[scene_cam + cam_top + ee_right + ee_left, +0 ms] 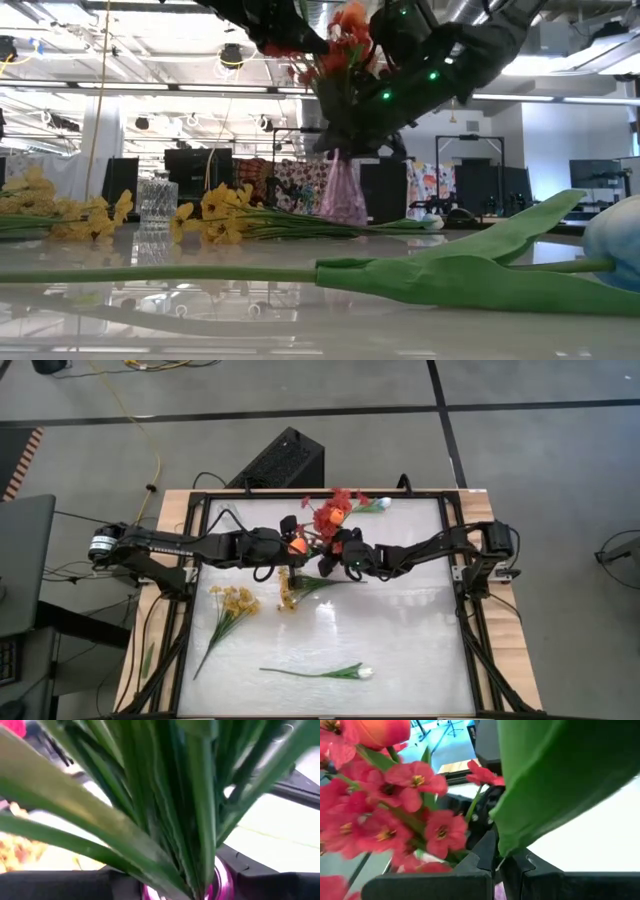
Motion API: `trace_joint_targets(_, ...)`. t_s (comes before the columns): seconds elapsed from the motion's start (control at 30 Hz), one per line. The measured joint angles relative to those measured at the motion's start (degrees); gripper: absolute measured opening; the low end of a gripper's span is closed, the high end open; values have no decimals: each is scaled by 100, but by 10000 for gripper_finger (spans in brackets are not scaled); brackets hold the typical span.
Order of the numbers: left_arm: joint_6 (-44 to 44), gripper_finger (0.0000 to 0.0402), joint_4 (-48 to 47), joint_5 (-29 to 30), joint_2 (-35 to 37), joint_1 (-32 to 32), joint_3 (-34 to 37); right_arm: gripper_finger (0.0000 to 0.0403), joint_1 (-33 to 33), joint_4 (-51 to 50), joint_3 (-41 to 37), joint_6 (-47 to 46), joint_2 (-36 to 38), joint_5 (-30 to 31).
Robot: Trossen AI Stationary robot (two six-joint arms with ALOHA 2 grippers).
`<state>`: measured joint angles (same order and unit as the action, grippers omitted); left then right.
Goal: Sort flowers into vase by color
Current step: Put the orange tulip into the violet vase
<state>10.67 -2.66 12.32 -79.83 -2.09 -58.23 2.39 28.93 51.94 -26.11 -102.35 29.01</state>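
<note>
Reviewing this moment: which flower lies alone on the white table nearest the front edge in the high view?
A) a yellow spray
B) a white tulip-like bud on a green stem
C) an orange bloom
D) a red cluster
B: the white tulip-like bud on a long green stem lies by itself there, while the yellow small-bloom spray lies farther back to the left.

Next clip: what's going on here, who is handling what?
Both dark arms meet above a pink vase at the table's far middle. The left gripper is shut on an orange-bloomed flower by its green stem, beside the red flower cluster already standing in the vase. The right gripper is part open around those stems near the vase mouth. Yellow sprays and a white-budded flower lie unsorted on the white table.
</note>
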Motion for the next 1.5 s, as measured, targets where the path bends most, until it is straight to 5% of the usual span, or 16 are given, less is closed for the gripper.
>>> trace_joint_targets(0.2,-71,0,-129,173,0,27,-1,158,-16,806,20,-9,-360,-6)
trace_joint_targets(0.8,-39,0,118,619,-7,-24,6,163,-103,1113,7,-296,-380,-224)
trace_joint_targets(1.1,-374,0,129,50,-11,-58,-11,159,-100,994,14,238,-380,-255)
trace_joint_targets(1.2,-487,0,-549,-148,-4,-24,-388,164,-98,976,15,267,-380,-252)
trace_joint_targets(1.33,-633,0,-1390,211,-2,91,-906,161,-103,977,17,260,-380,-255)
trace_joint_targets(1.5,-1904,0,-1628,1009,-5,145,-967,157,-94,985,17,249,-380,-137)
